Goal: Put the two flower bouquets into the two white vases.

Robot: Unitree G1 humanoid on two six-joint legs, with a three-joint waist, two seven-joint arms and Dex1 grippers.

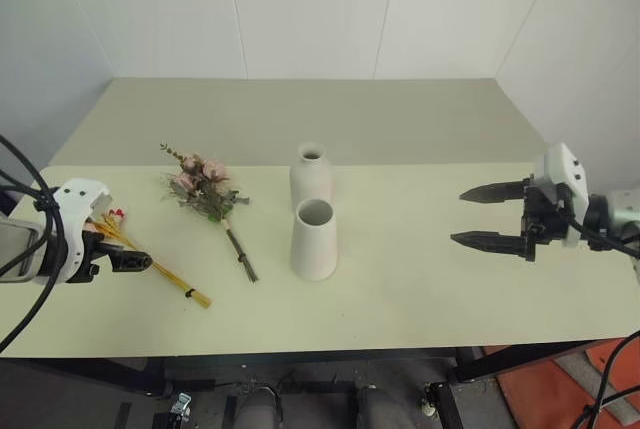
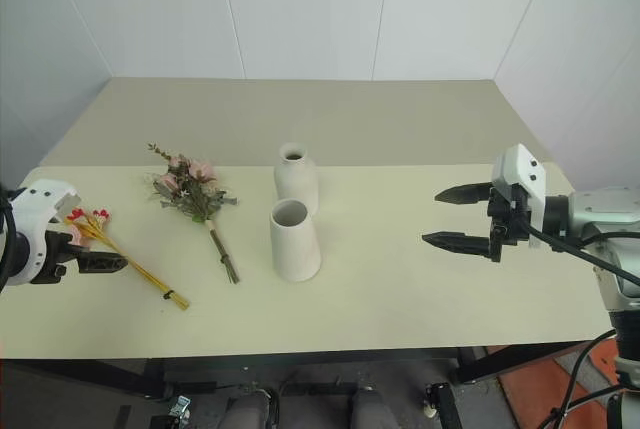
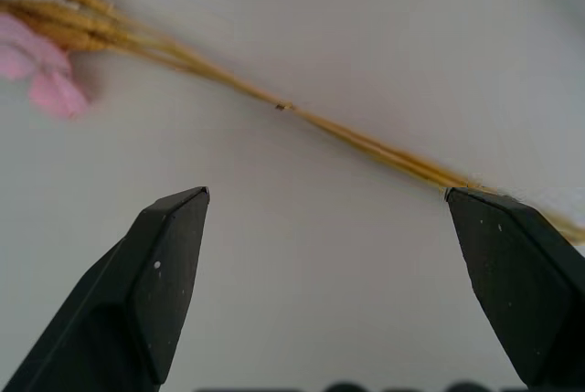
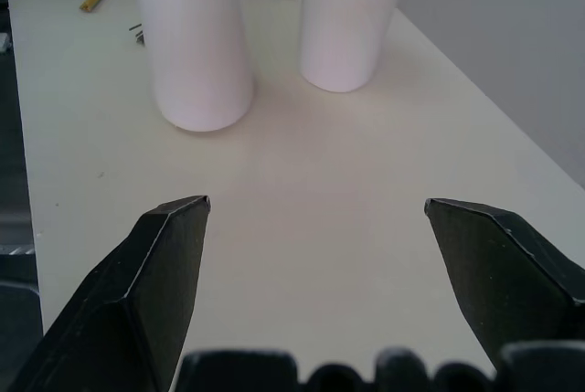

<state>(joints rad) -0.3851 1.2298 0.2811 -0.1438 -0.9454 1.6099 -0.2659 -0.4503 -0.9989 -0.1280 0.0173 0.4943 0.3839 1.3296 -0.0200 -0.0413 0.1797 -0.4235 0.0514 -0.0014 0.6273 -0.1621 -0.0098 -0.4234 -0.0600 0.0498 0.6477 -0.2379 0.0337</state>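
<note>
The slim bouquet (image 1: 160, 271) of yellow straw stems and small red blossoms lies flat on the table at the left. My left gripper (image 3: 334, 218) hovers just above its stems, open, nothing between the fingers. The fuller bouquet (image 1: 208, 192) with pink roses and a dark stem lies to its right. Mid-table stand the two white vases: a cone vase (image 1: 314, 239) in front and a rounded bottle vase (image 1: 311, 177) behind. My right gripper (image 1: 490, 217) is open and empty over the table's right side, pointing toward the vases (image 4: 196, 36).
The pale table (image 1: 400, 299) has a near edge along the bottom, with dark frame parts below it. White walls close in behind and at both sides. An orange floor patch (image 1: 560, 389) shows at the lower right.
</note>
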